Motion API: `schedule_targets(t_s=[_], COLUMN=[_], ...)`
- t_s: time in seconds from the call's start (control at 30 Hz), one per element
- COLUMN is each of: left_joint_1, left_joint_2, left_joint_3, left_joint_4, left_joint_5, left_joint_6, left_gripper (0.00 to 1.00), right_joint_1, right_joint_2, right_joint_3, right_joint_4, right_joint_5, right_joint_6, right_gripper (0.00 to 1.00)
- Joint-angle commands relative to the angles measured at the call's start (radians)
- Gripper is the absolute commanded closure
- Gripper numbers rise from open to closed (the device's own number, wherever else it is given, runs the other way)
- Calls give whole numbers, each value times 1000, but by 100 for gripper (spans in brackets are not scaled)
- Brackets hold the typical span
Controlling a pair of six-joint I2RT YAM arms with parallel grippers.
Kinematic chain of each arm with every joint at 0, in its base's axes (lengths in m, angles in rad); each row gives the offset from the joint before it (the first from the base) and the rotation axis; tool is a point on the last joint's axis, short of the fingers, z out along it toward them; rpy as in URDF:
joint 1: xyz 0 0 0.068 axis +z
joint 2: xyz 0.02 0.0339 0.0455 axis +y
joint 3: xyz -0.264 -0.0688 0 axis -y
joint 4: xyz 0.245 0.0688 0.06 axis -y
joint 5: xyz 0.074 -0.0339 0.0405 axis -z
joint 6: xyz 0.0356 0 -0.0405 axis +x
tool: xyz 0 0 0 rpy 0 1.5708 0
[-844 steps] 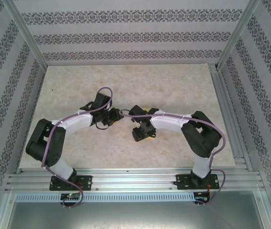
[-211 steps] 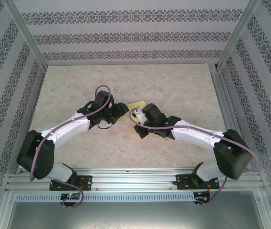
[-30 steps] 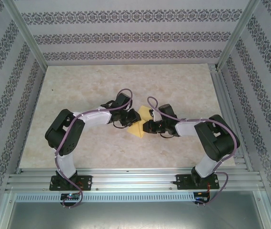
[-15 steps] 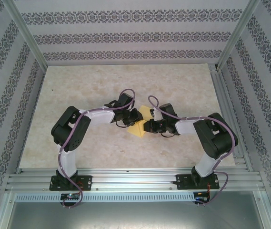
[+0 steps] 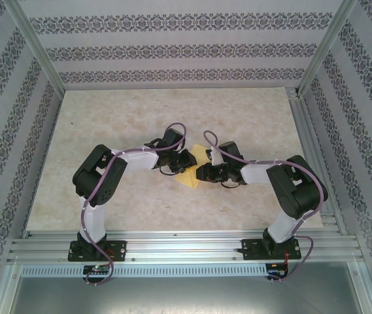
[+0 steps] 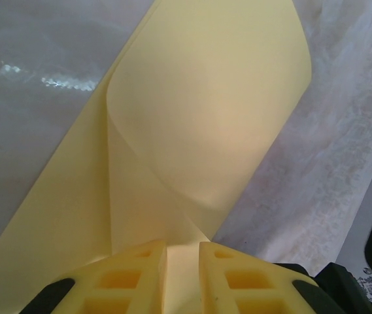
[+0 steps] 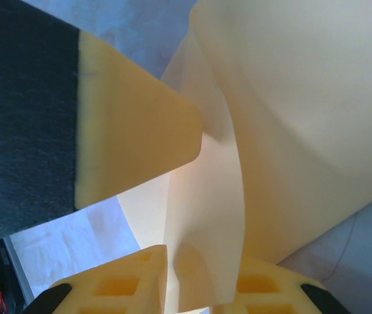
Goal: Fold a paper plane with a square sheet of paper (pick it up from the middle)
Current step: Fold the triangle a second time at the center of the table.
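Yellow paper (image 5: 188,176) sits about the middle of the table (image 5: 107,118), slightly toward the near edge, between the two grippers. The left gripper (image 6: 182,248) reaches in from the left side and the right gripper (image 7: 202,288) from the right, and they meet nearly tip to tip at the sheet.

In the left wrist view the paper runs out from between the left fingers (image 6: 136,275). They are only part shut around it, with a small gap between them. Beyond the grip the paper curls into a loose, rounded fold with no crease, over a flatter layer beneath.

In the right wrist view a bent fold of paper stands in the gap between the right fingers (image 7: 123,288). That gap is about the same, and I cannot tell whether those jaws pinch the paper or stand loose of it. One of the left fingers, yellow with a black back, shows just above, its tip at the sheet beside the fold.
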Motion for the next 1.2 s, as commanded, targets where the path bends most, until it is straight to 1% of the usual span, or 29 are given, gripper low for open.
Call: schedule_targets(t_s=[0.0, 0.07, 0.17, 0.23, 0.47, 0.87, 1.07, 1.17], left_joint_1=[-11, -11, -11, -11, -11, -11, -11, -11], left_joint_2=[6, 8, 13, 15, 13, -18, -37, -39], left_joint_3=[10, 13, 17, 21, 26, 25, 6, -6], left_joint_4=[15, 15, 15, 16, 13, 32, 42, 54], left_joint_5=[-11, -10, -7, -4, 0, 19, 24, 33], left_joint_6=[-11, -12, -15, -15, -12, 15, 25, 27], left_gripper=[78, 78, 78, 78, 78, 70, 69, 68], right_joint_1=[-14, -15, -15, -16, -22, -36, -37, -37], right_joint_2=[-42, -56, -66, -62, -27, 17, 29, 36], right_joint_3=[5, 4, 9, 11, 49, 84, 98, 114], right_joint_4=[-11, -10, -13, -19, -101, -110, -110, -141], right_joint_5=[8, 8, -6, 2, 54, 70, 77, 94], right_joint_6=[-13, -9, -6, -10, -59, -98, -110, -134], right_gripper=[76, 74, 77, 84, 95, 96, 96, 96])
